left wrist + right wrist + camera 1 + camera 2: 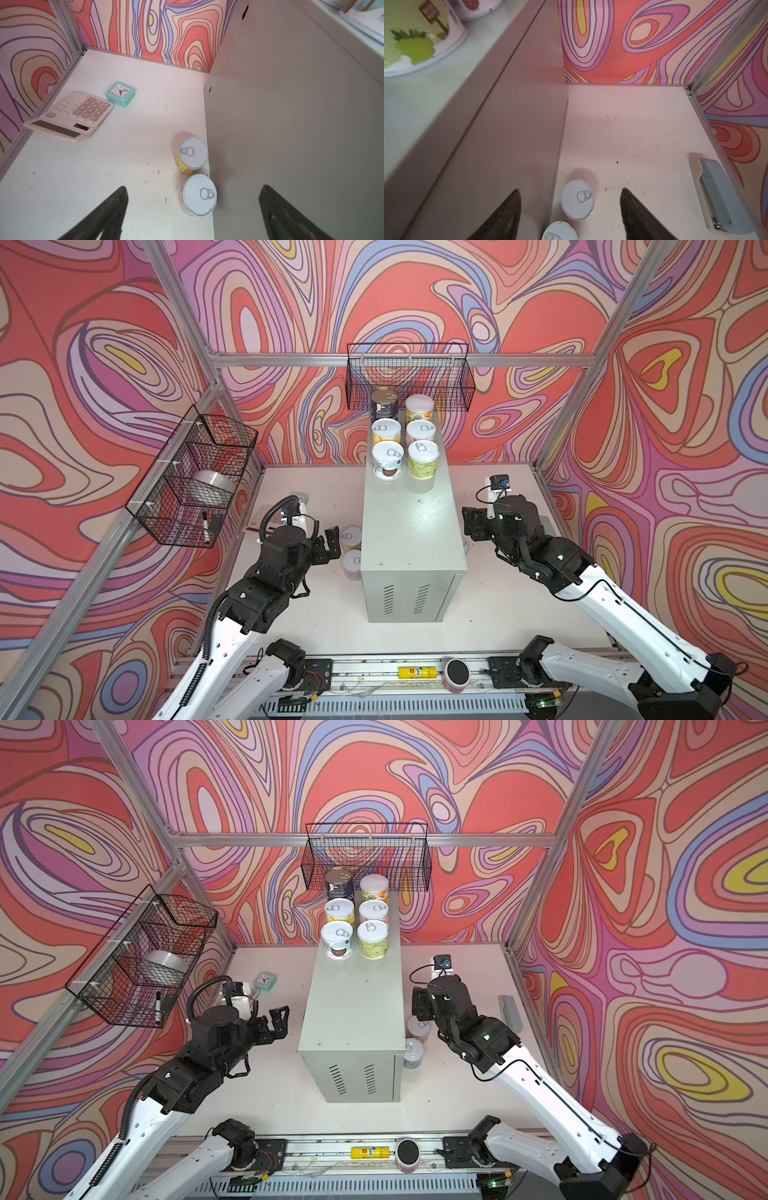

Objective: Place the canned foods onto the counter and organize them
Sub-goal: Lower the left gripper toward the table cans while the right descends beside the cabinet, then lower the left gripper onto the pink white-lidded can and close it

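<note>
Six tins [420, 432] fill the far end of the tall light-grey metal cabinet [409, 526]. On the white table [328, 616], two white-lidded tins [199, 194] stand by the open, empty black left hand [274, 1023], two more tins [577, 199] by the open right hand [473, 523].

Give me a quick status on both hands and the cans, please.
Left hand open, empty; right hand open, empty. Six cans on counter, far end, two columns. Left pair and right pair on tabletop, close against counter's sides, tight to grasp.
</note>
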Available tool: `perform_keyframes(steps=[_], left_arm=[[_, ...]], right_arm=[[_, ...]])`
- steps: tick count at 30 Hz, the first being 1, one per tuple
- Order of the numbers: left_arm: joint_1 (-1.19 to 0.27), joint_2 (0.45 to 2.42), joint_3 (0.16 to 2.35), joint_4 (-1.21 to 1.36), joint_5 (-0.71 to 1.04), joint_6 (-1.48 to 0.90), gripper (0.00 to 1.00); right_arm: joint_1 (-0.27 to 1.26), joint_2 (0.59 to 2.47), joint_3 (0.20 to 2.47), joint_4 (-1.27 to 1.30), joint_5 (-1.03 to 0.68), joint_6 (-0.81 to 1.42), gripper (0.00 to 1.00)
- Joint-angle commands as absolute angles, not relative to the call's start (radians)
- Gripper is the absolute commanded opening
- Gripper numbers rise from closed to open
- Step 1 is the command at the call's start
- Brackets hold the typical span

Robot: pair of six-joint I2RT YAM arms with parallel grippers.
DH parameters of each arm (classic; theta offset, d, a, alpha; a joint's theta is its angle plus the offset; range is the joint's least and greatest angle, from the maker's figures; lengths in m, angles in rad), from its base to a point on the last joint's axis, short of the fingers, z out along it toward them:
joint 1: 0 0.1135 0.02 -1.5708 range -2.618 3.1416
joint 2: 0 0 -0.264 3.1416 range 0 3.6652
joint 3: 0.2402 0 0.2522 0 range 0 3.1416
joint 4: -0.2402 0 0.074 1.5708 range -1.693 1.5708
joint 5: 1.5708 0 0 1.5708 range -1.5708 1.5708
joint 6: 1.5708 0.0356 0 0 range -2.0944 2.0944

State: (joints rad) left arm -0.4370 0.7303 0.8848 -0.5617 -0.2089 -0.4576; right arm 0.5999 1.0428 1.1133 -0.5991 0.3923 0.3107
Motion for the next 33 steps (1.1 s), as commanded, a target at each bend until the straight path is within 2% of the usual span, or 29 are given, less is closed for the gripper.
perform_keyframes(steps=[1,6,11,16,26,33], left_arm=[[-0.445,0.735,0.842,-0.586,-0.196,-0.505,0.99],[-0.466,0.726,0.744,-0.513,-0.194,-0.537,0.99],[-0.515,0.755,0.706,-0.476,-0.222,-0.568,0.99],[-0.592,0.784,0.700,-0.484,-0.297,-0.587,1.00],[-0.655,0.801,0.617,-0.465,-0.322,-0.644,1.00],[-0.709,0.751,0.575,-0.494,-0.387,-0.689,1.00]], right_arm=[[0.508,1.016,1.060,-0.563,0.271,0.381,0.78],[0.357,0.986,0.926,-0.494,0.074,0.463,0.78],[0.219,1.015,0.744,-0.324,-0.203,0.606,0.77],[0.213,1.020,0.687,-0.279,-0.179,0.613,0.78],[0.213,1.013,0.652,-0.292,-0.174,0.600,0.80],[0.213,0.998,0.645,-0.301,-0.169,0.605,0.81]])
